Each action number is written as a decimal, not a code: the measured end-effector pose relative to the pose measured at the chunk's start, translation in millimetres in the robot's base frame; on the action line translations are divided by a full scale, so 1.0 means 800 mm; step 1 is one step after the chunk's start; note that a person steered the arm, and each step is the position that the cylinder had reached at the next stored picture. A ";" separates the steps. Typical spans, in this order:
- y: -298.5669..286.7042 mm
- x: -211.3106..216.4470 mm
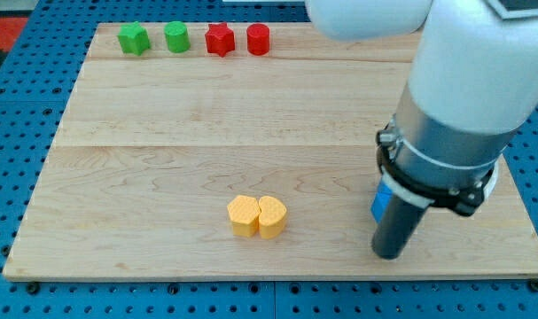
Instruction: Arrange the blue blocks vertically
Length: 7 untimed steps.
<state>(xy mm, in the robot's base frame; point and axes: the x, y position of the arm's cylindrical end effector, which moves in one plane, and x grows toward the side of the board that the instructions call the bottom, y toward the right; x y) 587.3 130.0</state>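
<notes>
One blue block [381, 203] shows only as a sliver at the view's right, mostly hidden behind the arm; its shape cannot be made out. No other blue block is visible. My tip [390, 255] rests on the board just below and right of that sliver, close to the board's bottom edge. The arm's white and grey body [463, 97] fills the upper right and hides the board behind it.
At the view's top left stand a green star-like block [134, 38], a green round block [176, 37], a red star-like block [219, 40] and a red round block [258, 40] in a row. Two yellow blocks [257, 216] touch at bottom centre.
</notes>
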 end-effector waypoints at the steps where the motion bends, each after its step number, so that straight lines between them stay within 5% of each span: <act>1: 0.005 -0.040; 7: 0.105 -0.175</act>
<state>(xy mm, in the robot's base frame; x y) 447.0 214.0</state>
